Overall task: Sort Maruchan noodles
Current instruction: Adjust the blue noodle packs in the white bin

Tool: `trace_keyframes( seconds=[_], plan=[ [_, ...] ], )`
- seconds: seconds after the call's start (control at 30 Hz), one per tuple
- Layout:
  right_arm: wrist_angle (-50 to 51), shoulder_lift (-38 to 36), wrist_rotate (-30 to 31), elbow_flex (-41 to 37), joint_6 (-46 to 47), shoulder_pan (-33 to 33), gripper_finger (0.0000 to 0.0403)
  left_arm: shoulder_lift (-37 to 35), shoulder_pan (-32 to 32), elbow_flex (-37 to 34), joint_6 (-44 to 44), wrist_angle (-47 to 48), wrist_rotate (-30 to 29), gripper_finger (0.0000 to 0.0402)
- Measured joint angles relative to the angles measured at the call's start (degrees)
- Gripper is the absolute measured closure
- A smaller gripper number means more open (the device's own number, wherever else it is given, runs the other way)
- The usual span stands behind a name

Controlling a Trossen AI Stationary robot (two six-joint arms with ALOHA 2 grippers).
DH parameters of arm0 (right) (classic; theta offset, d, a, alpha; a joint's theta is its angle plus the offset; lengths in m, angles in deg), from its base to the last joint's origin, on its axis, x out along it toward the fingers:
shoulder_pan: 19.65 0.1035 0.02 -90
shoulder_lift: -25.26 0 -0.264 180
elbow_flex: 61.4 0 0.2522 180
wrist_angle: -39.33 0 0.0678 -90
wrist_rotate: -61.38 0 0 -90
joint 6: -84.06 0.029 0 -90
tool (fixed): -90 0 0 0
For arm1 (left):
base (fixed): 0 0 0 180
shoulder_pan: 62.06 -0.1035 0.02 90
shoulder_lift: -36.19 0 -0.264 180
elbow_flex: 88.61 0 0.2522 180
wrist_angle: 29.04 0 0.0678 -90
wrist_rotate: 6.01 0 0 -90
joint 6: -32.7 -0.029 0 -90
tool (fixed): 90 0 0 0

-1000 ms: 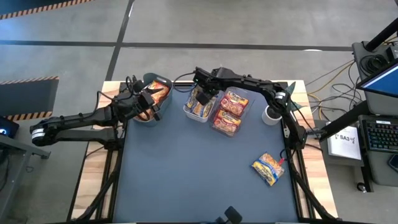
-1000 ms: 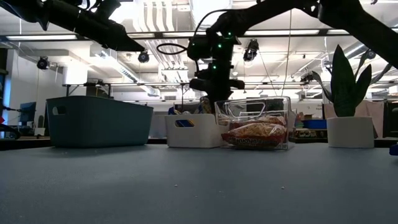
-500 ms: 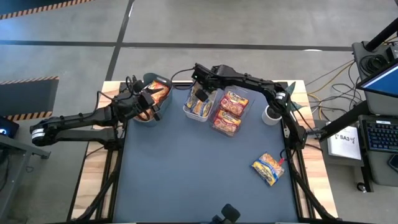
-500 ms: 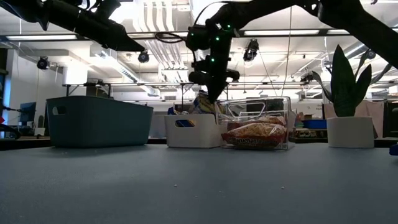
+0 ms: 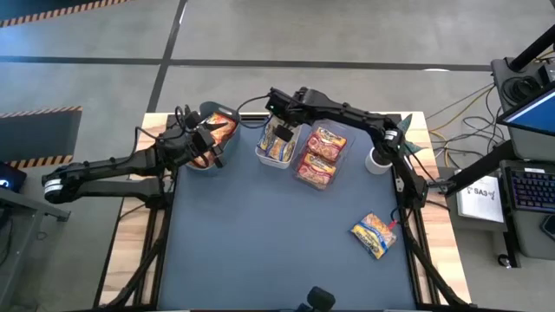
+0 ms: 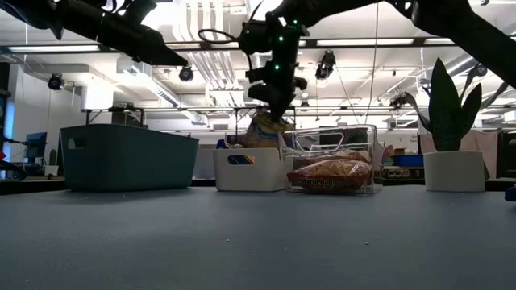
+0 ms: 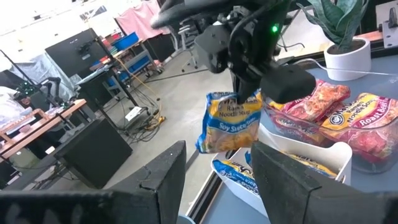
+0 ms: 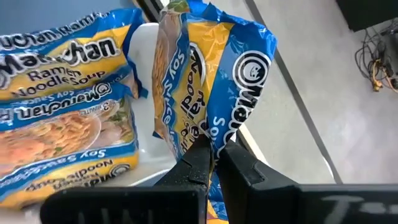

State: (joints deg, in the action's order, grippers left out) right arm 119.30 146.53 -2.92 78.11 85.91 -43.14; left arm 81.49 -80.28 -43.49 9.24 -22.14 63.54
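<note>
One blue-and-yellow packet (image 7: 231, 121) hangs from the right gripper (image 8: 210, 163) above the white bin (image 5: 276, 149), pinched by one edge, jaws clenched on the crinkled wrapper. It dangles loose and a bit tilted; more of the same sort lie in the bin below it.

Beside that, the clear bin (image 5: 322, 158) holds red-and-yellow packets. The grey-green bin (image 5: 218, 130) sits at the far left with orange packets in it. A last blue-and-yellow packet (image 5: 375, 235) lies alone on the table (image 5: 260, 234), well apart from the bins, near the right edge.

Left gripper (image 5: 208, 143) waits at the grey-green bin, jaws spread, nothing between them in the wrist view.

Handling, my guess: these are light, so weight is no worry. Wrapper is thin, slick plastic that creases easily; the noodle block inside is stiff but brittle, so a hard squeeze across the middle would likely crack it. Taking the sealed edge, as here, seems sound, though the packet swings freely and could slip out. The one lying flat looks harder: little edge to get under.
</note>
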Motion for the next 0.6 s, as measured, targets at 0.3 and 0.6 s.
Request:
trace_keyframes(
  seconds=[0.3,0.6],
  plan=[
    [2.5,1.1,-0.2,0.6,-5.8,0.2,0.0391,1.1,0.0,0.0,0.0,-1.2,0.0,0.0238],
    [2.0,3.9,0.1,0.4,-6.1,0.6,0.039,1.3,0.0,0.0,0.0,-1.5,0.0,0.0238]
  ],
)
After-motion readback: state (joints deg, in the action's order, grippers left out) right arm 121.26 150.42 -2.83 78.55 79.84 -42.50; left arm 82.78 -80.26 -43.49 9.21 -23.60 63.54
